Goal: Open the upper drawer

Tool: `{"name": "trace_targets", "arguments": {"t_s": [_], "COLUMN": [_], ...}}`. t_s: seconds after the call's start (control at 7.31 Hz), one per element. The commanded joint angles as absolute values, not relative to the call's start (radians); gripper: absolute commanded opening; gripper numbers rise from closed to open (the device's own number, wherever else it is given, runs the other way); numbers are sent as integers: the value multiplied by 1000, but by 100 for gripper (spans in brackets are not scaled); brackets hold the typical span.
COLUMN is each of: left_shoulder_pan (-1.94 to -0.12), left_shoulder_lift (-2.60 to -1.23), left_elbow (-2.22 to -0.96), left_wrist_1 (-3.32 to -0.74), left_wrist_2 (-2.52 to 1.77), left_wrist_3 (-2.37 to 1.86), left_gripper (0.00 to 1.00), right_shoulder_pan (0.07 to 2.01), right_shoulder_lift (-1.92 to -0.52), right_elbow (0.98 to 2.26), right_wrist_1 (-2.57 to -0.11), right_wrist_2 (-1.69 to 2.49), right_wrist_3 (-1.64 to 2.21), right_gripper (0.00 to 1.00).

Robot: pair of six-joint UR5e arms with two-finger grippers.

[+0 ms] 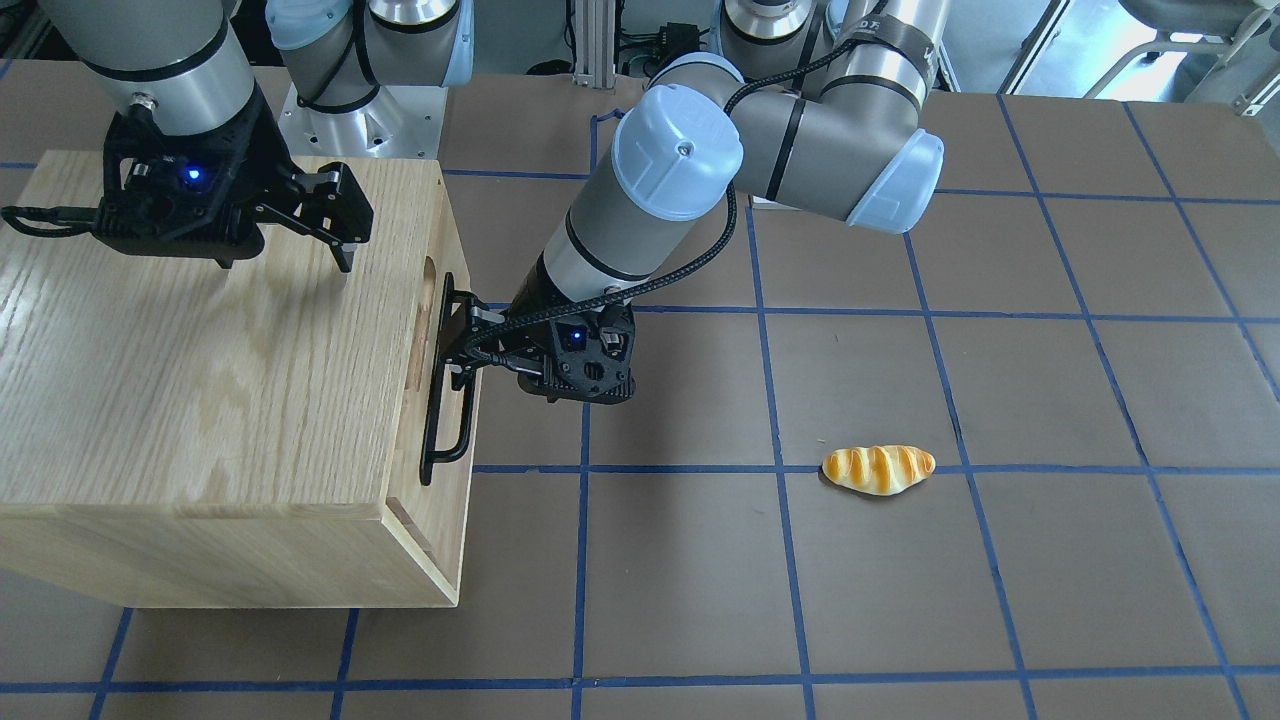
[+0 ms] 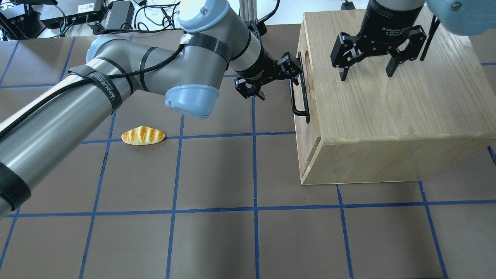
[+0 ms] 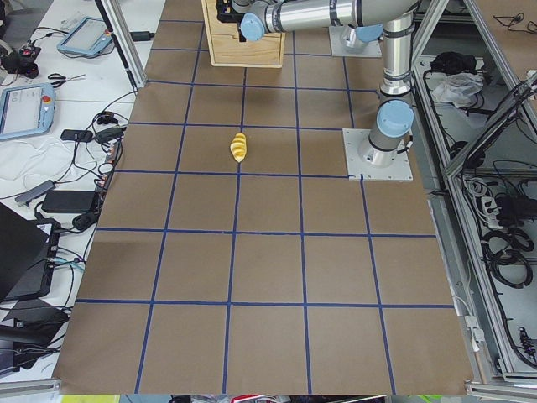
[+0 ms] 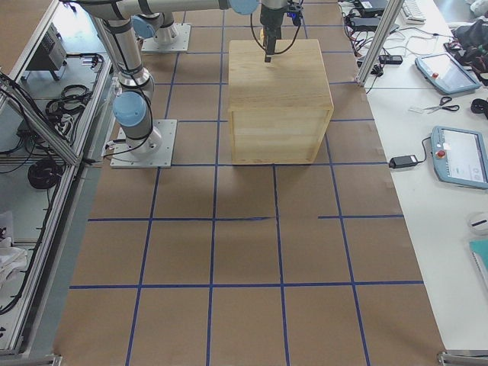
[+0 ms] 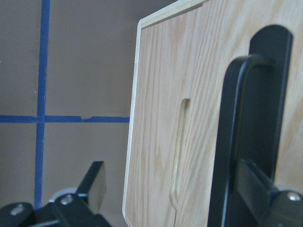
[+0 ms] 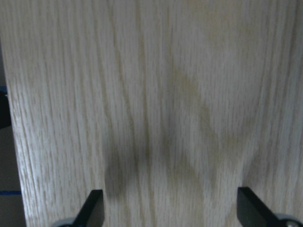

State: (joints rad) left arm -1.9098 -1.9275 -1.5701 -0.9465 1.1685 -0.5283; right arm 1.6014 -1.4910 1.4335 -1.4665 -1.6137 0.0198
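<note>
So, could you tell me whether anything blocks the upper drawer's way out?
Nothing visible does: only the left gripper is before the upper drawer, at its handle. The bread roll lies far off on the table.

White letters on the black round part [image 2: 390, 24] just above the right gripper [image 2: 366, 73] say "2F Adaptive". The rest of that line is too small to read. A black strap [image 2: 104, 86] around the left arm [image 2: 58, 116] has white letters that look like "WANJEEO". From the front, a second strap [image 1: 880, 35] shows white letters, but they are cut off.
</note>
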Motion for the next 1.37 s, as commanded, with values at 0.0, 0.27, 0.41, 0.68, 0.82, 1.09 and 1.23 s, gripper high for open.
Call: {"name": "trace_targets", "arguments": {"t_s": [0.0,0.27,0.41,0.68,0.82,1.09,1.23], "left_shoulder_pan": [-1908,-1907,-1902,-1899,-1899,-1863,-1847], "left_shoulder_lift": [-1925,-1924,-1924,-1924,-1913,-1907,-1899], "left_elbow": [-1569,-1571,-1571,-1571,-1572,-1580,-1589], "left_wrist_1": [-946,-956,-956,-957,-965,-979,-977], "left_wrist_2": [1166,1172,1172,1219,1295,1301,1299], "left_wrist_3": [-517,-428,-425,-422,-405,-403,-403], "left_gripper": [100,100,100,100,100,100,100], "right_shoulder_pan": [1601,1601,1601,1601,1601,1601,1601], "right_shoulder_lift": [-1491,-1491,-1491,-1491,-1491,-1491,-1491], "right_elbow": [1433,1434,1433,1434,1433,1433,1433], "right_wrist_1": [-1466,-1466,-1466,-1466,-1466,-1466,-1466], "right_wrist_2": [-1614,-1614,-1614,-1614,-1614,-1614,-1614], "right_wrist_3": [18,20,20,18,18,20,20], "right_gripper": [100,100,100,100,100,100,100]}}
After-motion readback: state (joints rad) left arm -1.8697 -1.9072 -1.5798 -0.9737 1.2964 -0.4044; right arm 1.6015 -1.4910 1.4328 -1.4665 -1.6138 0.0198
